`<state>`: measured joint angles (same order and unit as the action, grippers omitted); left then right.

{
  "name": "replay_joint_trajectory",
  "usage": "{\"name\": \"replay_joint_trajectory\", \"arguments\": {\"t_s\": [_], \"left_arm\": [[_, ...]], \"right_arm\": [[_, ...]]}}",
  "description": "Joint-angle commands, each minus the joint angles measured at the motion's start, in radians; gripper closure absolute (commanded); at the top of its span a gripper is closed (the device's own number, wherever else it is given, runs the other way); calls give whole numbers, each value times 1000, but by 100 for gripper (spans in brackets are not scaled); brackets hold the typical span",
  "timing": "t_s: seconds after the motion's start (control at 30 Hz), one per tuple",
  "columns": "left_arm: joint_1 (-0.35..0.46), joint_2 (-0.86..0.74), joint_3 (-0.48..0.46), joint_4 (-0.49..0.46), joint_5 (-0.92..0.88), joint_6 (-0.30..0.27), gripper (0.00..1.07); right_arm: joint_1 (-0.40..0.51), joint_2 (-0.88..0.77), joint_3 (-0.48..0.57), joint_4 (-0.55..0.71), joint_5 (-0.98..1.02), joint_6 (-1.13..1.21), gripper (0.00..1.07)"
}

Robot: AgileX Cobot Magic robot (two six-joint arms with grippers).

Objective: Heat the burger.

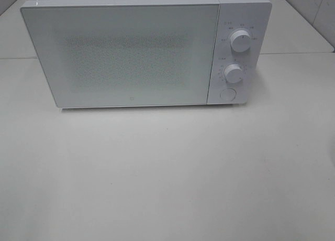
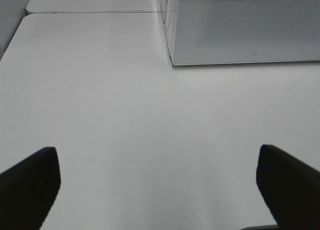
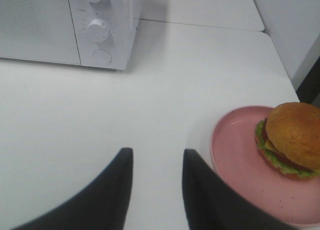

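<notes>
White table (image 1: 167, 178) is sitting under soft, even light. Pale wall (image 1: 314, 10), possibly tiled, is showing behind.

White microwave (image 1: 141, 50) at the far side of a pale table (image 1: 167, 178), door (image 1: 123, 55) shut. Two round knobs (image 1: 240, 41) stacked on the right panel, round button (image 1: 227, 94) beneath.

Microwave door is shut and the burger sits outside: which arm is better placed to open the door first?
Left, probably. Its tool is wide open and empty, facing the microwave's door on its own side. The right tool is narrower, beside the pink plate with the burger, better suited to fetching it afterwards.
</notes>
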<state>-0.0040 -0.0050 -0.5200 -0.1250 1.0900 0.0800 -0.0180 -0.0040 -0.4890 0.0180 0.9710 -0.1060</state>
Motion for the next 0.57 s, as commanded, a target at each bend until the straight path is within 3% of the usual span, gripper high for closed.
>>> {"name": "replay_joint_trajectory", "arguments": {"t_s": [0.03,0.57], "left_arm": [[4,-23,2,-4,-17,-2,6],[4,-23,2,-4,-17,-2,6]], "right_arm": [[-7,-28,-2,3,-6,4,72],[-7,-28,-2,3,-6,4,72]]}}
